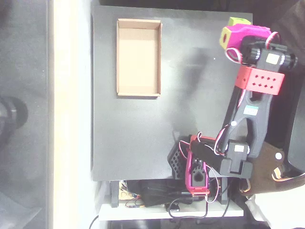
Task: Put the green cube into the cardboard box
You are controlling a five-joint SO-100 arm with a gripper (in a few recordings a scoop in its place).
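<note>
The cardboard box [138, 57] lies open on the black table [143, 138] at the upper left, with nothing in it. My magenta gripper [231, 30] hovers over the table's upper right corner, far to the right of the box, pointing left. A lime square face sits at its tip. A small lime block, which looks like the green cube [238, 21], shows at the gripper's upper edge. It touches the magenta body and is partly covered by it. Whether the jaws hold it is unclear from above.
The arm runs down the table's right side to its base [196, 171] at the lower edge, beside a black perforated part [176, 160]. Cables trail under the table's bottom edge. A pale strip borders the table on the left.
</note>
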